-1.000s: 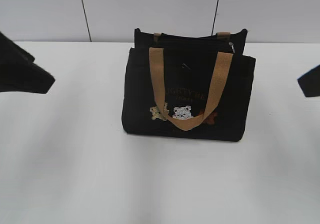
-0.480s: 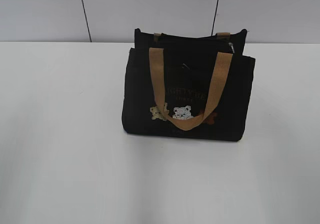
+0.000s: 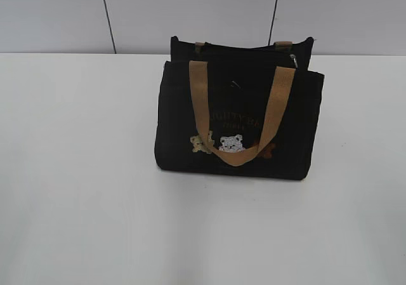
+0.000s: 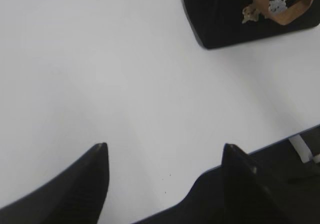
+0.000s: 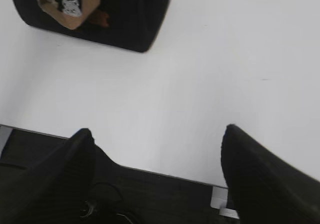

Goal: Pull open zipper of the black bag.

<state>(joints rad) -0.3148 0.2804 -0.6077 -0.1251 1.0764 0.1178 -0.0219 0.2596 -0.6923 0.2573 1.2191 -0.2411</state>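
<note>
The small black fabric bag (image 3: 238,123) with tan webbing handles stands mid-table, its silver zipper pull (image 3: 294,59) at the top right, both the left gripper (image 4: 165,156) and right gripper (image 5: 157,139) spread empty near the table's edge, so tugging the unbraced bag risks toppling it

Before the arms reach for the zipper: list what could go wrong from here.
1. The zipper pull is small and sits at the far top right of the black bag, so a pinch may miss it.
2. The tan handle drapes over the front and may snag a finger.
3. Nothing braces the bag; pulling might drag it across the table.
</note>
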